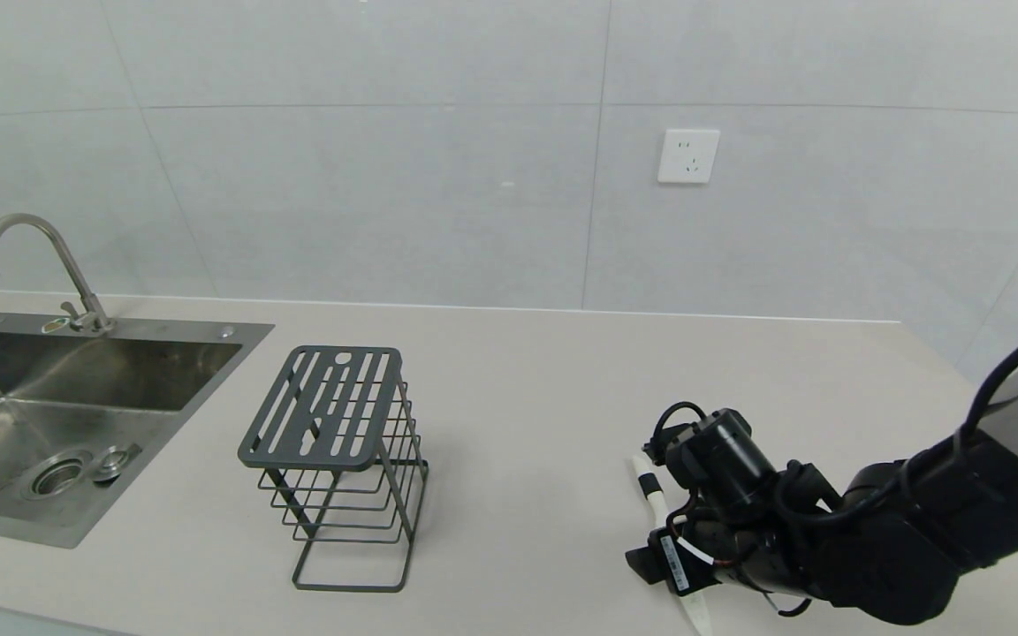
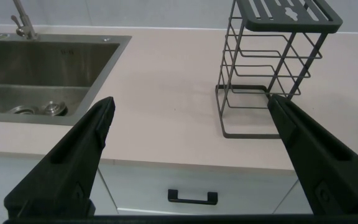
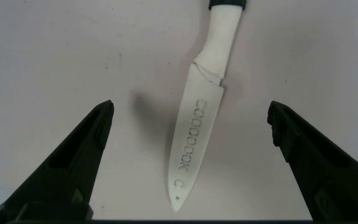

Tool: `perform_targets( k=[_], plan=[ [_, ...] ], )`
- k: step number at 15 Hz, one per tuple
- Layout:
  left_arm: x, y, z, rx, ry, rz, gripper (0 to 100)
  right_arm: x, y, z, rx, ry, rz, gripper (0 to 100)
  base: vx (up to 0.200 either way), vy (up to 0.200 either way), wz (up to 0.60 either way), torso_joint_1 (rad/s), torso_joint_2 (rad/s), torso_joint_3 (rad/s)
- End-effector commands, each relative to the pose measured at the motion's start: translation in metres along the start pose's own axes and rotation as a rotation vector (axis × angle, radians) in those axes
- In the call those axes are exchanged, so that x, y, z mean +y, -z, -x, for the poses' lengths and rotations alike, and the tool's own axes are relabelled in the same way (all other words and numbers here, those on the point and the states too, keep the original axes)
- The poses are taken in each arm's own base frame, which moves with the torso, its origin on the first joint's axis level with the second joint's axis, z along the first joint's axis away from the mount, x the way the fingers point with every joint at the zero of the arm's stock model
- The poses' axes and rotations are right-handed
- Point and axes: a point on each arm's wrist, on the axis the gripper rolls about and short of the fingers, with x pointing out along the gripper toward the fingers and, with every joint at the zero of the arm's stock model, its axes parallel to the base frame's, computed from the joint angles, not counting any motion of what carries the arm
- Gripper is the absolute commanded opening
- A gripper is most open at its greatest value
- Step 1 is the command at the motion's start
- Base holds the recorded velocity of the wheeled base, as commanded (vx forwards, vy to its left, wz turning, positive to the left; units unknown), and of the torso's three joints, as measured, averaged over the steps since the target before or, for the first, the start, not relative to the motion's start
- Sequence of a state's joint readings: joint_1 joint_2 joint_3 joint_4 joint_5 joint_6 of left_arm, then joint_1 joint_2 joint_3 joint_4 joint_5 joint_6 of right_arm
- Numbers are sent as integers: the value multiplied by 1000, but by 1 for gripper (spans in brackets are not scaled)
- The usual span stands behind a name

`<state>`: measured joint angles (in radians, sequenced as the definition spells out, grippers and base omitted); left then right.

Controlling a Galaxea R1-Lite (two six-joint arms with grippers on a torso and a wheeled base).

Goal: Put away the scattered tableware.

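1. A white knife (image 3: pixel 194 143) is laid flat on the worktop (image 1: pixel 544 397), toward its front right corner.
2. The right gripper (image 3: pixel 189 115) is held open above it.
3. The left gripper (image 2: pixel 191 102) is held open beyond the front edge, facing the rack (image 2: pixel 288 15).

A steel sink (image 1: pixel 120 371) is sunk into the pale desk (image 1: pixel 518 389) at its left end, a curved tap (image 1: pixel 32 256) behind it (round drain (image 1: pixel 56 477) in the basin floor). A white socket (image 1: pixel 688 155) sits on the grey tiled wall (image 1: pixel 385 177) behind.
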<state>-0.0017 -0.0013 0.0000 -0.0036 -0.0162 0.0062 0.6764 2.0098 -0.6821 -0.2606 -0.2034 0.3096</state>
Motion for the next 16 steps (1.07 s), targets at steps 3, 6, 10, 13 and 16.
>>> perform_targets(
  k=[3,6,10,13,16],
  plan=[
    [0,0,0,0,1,0,100,2,2,-10,22,8,6,100,0,0,0,0,0,0],
    [0,0,0,0,1,0,100,3,0,-14,14,7,5,100,0,0,0,0,0,0],
    [0,0,0,0,1,-1,100,0,1,-19,29,17,-2,100,0,0,0,0,0,0],
    [0,0,0,0,1,0,100,-5,2,-23,42,30,-18,0,0,0,0,0,0,0],
    [0,0,0,0,1,-1,100,-6,9,-29,76,39,-16,0,0,0,0,0,0,0]
  ],
)
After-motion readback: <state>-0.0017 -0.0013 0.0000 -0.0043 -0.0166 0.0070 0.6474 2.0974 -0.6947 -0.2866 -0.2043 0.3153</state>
